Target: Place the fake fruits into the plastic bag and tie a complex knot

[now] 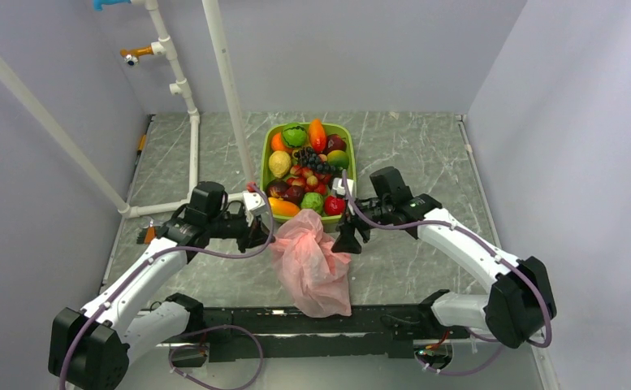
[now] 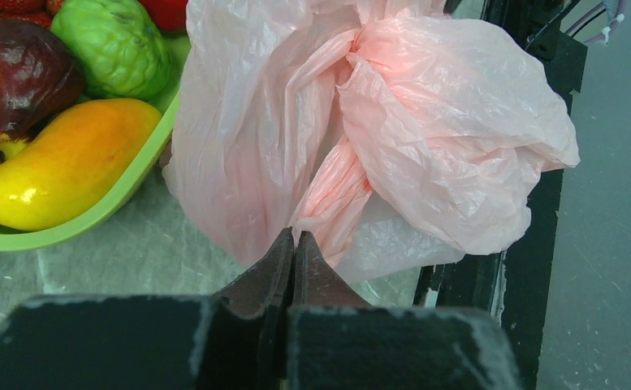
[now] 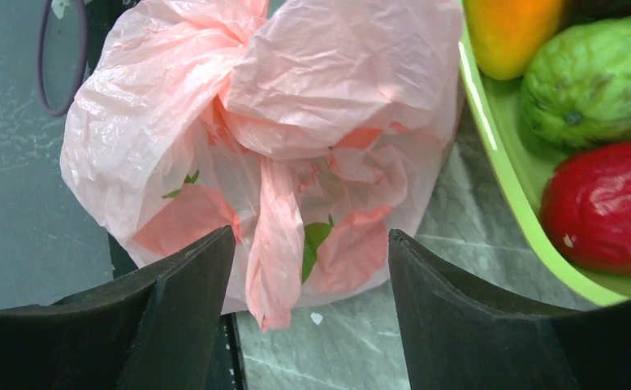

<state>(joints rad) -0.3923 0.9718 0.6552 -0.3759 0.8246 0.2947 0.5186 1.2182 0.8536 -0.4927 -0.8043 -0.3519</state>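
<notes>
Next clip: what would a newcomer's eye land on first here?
The lime-green tray heaped with bright fake fruits, mid-table. Nearer the arms lies the crumpled pink plastic bag, with the left gripper shut on its edge and the right gripper open beside it.

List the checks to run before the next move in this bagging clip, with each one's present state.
1. Left gripper shut on the plastic bag: ok.
2. Right gripper open, with a bag fold hanging ungripped between its jaws: ok.
3. Bag mouth spread open: not ok, the bag lies crumpled in a heap.
4. Fake fruits in the bag: not ok, the pile sits in the green tray.
</notes>
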